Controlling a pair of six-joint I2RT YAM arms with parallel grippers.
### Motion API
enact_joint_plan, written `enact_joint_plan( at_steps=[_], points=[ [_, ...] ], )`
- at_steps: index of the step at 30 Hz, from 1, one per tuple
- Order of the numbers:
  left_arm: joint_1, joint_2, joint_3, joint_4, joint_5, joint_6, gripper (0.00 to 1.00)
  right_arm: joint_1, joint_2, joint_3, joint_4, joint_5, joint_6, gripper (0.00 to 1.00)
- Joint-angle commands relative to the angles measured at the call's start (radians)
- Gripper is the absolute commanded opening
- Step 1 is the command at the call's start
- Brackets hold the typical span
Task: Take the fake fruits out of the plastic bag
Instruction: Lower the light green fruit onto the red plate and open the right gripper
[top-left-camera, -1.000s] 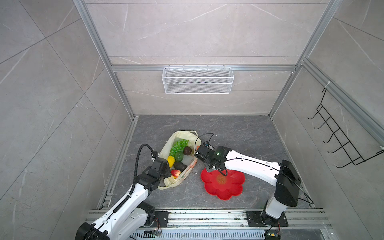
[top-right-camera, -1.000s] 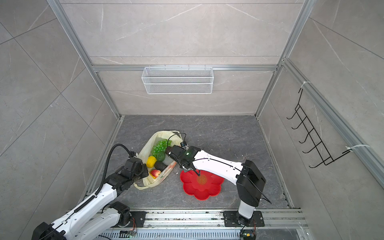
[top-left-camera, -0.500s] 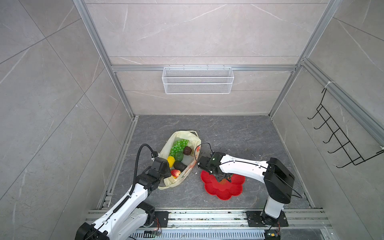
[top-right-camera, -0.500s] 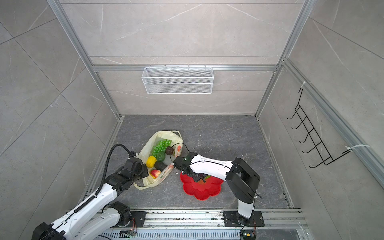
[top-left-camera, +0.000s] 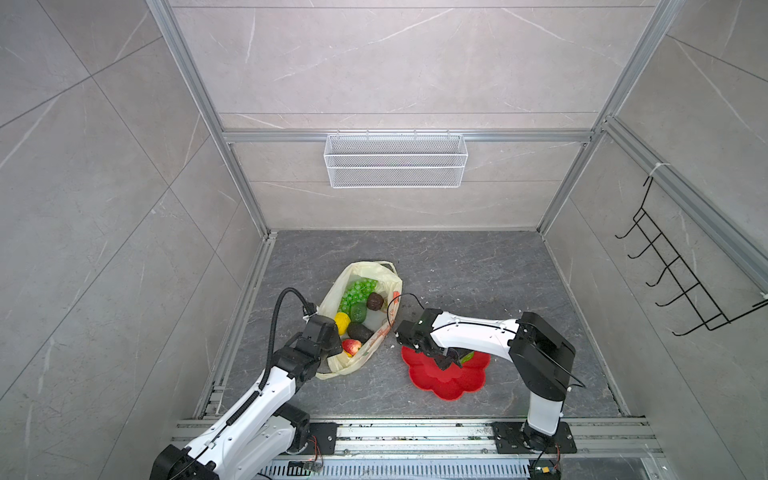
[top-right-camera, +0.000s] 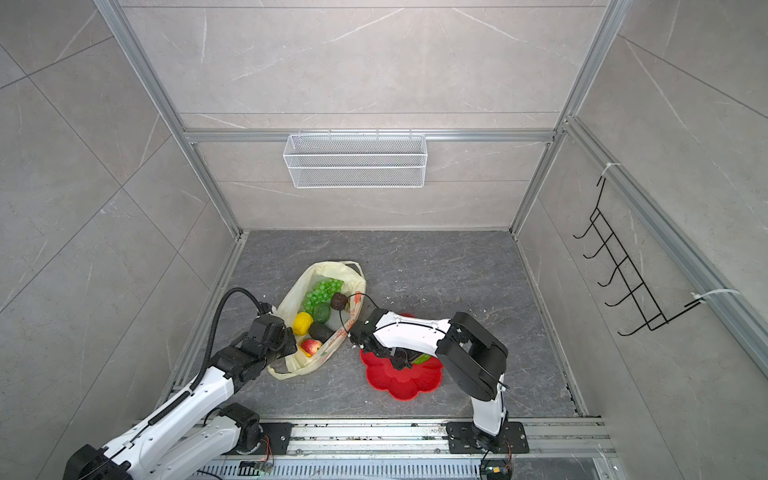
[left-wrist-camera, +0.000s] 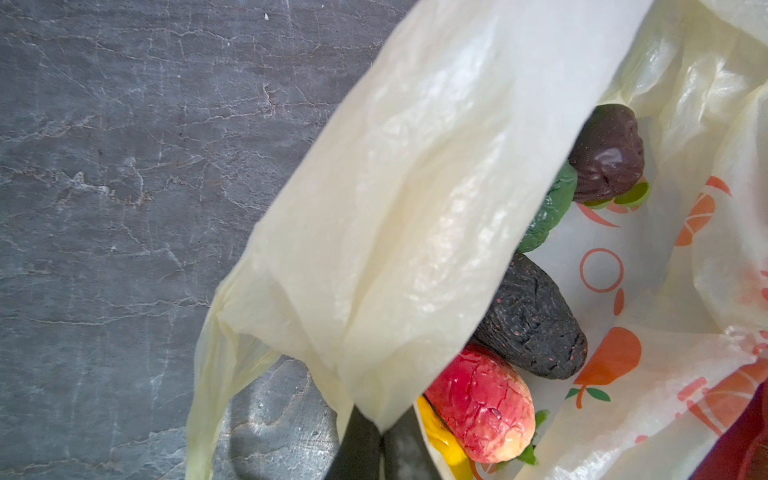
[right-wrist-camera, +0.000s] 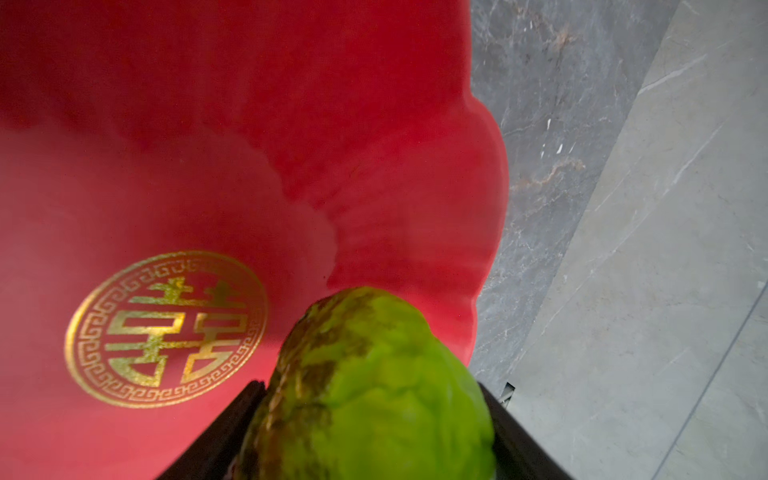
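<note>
Grey marbled floor (top-left-camera: 478, 270): plastic bag (top-left-camera: 330, 301), red flower plate (top-left-camera: 449, 380) beside it.

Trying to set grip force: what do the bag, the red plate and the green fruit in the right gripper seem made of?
Bag: thin plastic film, slightly see-through; glossy creases and folds.
Red plate: probably rigid plastic, satin sheen, gold printed emblem; lacquer not excluded.
Green fruit: likely moulded plastic or foam, bumpy, dull painted skin with brown blotches.

Showing grey tiled walls (top-left-camera: 395, 62), carrying a white wire basket (top-left-camera: 395, 160) and black hook rack (top-left-camera: 681, 269), enclosing a dark stone floor (top-left-camera: 478, 270).
</note>
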Motion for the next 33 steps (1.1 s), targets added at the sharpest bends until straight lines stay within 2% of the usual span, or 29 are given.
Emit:
enact_joint_plan(
  at_steps=[1,16,33],
  points=[
    [0.002,-0.001,0.022,0.022,-0.017,0.025,0.0,0.002,0.02,-0.016,-0.04,0.025,0.027,0.73],
    [0.002,-0.004,0.021,0.021,-0.019,0.024,0.0,0.006,0.081,-0.033,-0.023,0.013,-0.005,0.73],
    [0.002,0.002,0.023,0.02,-0.024,0.022,0.0,0.063,0.113,0.046,-0.025,-0.011,-0.033,0.85]
  ],
)
